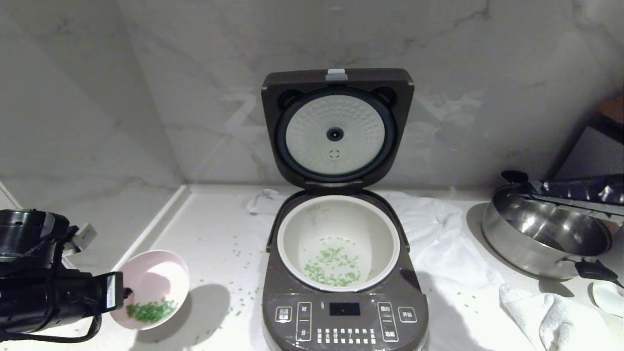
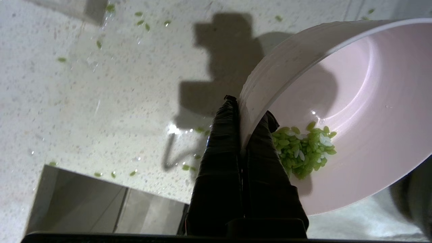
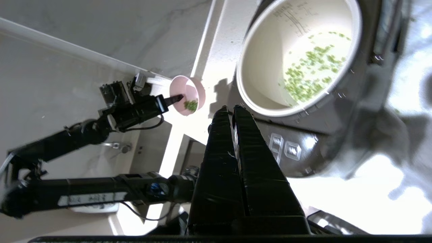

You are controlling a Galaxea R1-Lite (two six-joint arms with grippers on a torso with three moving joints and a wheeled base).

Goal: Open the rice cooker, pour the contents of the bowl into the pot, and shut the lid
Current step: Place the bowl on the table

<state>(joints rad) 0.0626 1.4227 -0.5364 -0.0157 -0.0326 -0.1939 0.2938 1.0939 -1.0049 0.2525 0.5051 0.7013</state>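
The rice cooker (image 1: 341, 312) stands in the middle of the counter with its lid (image 1: 336, 126) swung upright, showing the pale dimpled plate. In the cream-white pot (image 1: 292, 234) lie scattered green grains (image 1: 334, 267). To the cooker's left my left gripper (image 1: 127, 292) is shut on the rim of the pink bowl (image 1: 156, 278). The bowl is tilted, with green grains (image 1: 150, 310) pooled at its low side. In the left wrist view one finger (image 2: 222, 135) is outside the bowl (image 2: 354, 101) and the other inside. My right gripper (image 3: 231, 108) is shut on nothing, above the steel pan at the right.
A steel pan with black handles (image 1: 541, 234) sits at the right. A white cloth (image 1: 438, 234) lies under and beside the cooker, and a crumpled towel (image 1: 546, 312) lies front right. Loose green grains (image 1: 234, 253) dot the counter. Marble walls close the back and left.
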